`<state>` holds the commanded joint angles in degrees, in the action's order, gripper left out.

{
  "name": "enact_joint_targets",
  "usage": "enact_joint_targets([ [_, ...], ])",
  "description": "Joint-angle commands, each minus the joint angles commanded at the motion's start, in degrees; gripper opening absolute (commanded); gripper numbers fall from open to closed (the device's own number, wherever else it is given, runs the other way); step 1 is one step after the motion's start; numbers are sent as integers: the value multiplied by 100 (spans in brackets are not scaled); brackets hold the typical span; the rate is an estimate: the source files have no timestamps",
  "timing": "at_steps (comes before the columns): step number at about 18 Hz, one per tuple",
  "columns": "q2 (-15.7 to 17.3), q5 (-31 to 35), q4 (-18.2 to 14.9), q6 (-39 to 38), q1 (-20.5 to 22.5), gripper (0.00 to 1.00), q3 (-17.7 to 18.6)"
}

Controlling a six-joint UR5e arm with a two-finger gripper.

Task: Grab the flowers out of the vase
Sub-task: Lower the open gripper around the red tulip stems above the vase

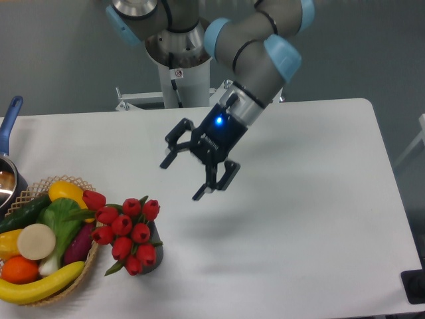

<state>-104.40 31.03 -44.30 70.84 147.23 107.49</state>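
Note:
The flowers (126, 229), a bunch of red tulip buds with green leaves, stand in the vase (154, 254), a small dark grey cylinder mostly hidden behind the buds, at the front left of the white table. My gripper (182, 179) hangs above the table, up and to the right of the flowers and clear of them. Its two black fingers are spread wide apart and hold nothing.
A wicker basket (85, 261) with fruit and vegetables sits right beside the vase on its left. A blue-handled pot (8, 173) stands at the far left edge. The table's front edge runs just below the vase.

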Motion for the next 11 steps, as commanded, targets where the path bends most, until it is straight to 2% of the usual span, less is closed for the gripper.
enact_joint_targets([
  [4, -212, 0, 123, 0, -150, 100, -36],
  [11, -686, -9, 176, 9, -501, 100, -422],
])
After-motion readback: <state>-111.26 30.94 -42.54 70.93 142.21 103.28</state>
